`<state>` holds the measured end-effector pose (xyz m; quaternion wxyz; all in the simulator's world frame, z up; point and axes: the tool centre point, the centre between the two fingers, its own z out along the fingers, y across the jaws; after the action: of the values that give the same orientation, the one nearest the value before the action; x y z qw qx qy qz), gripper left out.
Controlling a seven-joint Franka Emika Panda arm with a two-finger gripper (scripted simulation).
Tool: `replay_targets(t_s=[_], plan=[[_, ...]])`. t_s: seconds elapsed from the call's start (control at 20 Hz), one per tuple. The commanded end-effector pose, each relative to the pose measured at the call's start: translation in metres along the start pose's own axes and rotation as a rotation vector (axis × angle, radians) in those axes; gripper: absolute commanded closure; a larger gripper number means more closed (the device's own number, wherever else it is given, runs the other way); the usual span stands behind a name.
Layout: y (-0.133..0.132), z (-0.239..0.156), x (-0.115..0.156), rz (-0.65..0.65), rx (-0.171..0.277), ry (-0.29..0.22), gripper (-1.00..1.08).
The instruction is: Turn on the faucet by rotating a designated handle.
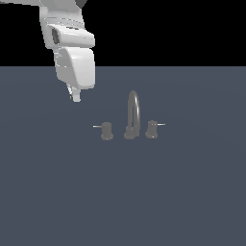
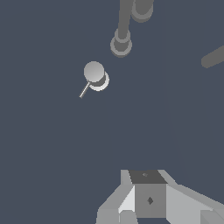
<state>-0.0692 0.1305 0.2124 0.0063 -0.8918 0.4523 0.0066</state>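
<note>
The faucet (image 1: 133,115) is a small dark grey set on the flat grey surface: a tall arched spout between two short knobs. The handle (image 1: 106,130) is the knob on the exterior view's left, with a thin pale lever (image 1: 97,126) pointing left. It also shows in the wrist view (image 2: 94,72), beside the spout base (image 2: 121,43). My gripper (image 1: 75,97) hangs above the surface, up and to the exterior view's left of the handle, not touching it. Its fingers (image 2: 146,176) look pressed together and hold nothing.
The twin knob (image 1: 152,129) with a rightward lever stands on the exterior view's right of the spout. The white arm (image 1: 72,43) comes down from the upper left. The grey surface (image 1: 123,192) stretches in all directions.
</note>
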Motion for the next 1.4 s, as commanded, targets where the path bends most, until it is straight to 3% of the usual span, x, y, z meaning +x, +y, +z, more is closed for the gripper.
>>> replay_targets(t_s=[0.0, 0.85, 1.35], plan=[[-0.010, 0.012, 0.006, 0.043, 0.001, 0.001, 1.08], [-0.076, 0.104, 0.071, 0.382, -0.002, 0.017, 1.08], [-0.097, 0.141, 0.106, 0.527, -0.001, 0.020, 1.08]])
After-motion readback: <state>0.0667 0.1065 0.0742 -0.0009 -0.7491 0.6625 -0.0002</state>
